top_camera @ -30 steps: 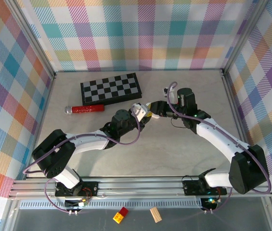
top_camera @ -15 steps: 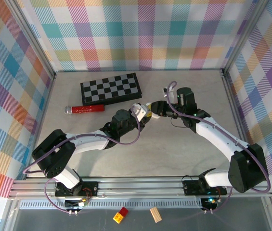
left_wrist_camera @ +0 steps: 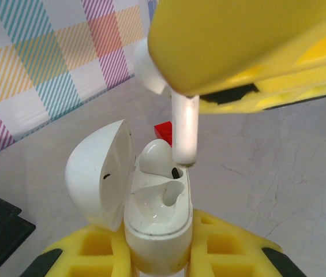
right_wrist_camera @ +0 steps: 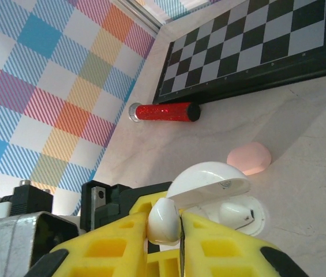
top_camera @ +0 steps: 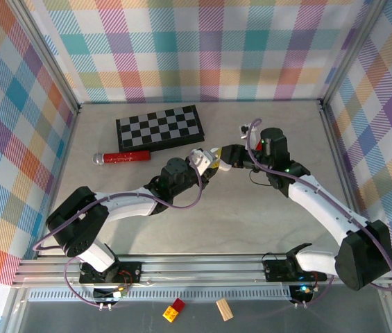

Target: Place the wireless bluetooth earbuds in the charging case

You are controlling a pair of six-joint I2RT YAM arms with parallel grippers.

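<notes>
The left gripper (left_wrist_camera: pixel 157 255) clamps an open, white, pebble-shaped plastic charging case (left_wrist_camera: pixel 154 222). The right gripper (right_wrist_camera: pixel 178 231) pinches a small white plastic earbud (left_wrist_camera: pixel 184 128), its stem pointing down over the case's opening.

No words, numbers, brand names or signs can be read anywhere in these pictures. One tiny grey mark sits on the open lid (right_wrist_camera: pixel 206 180) of the white charging case (right_wrist_camera: pixel 240 222), too small to read.
</notes>
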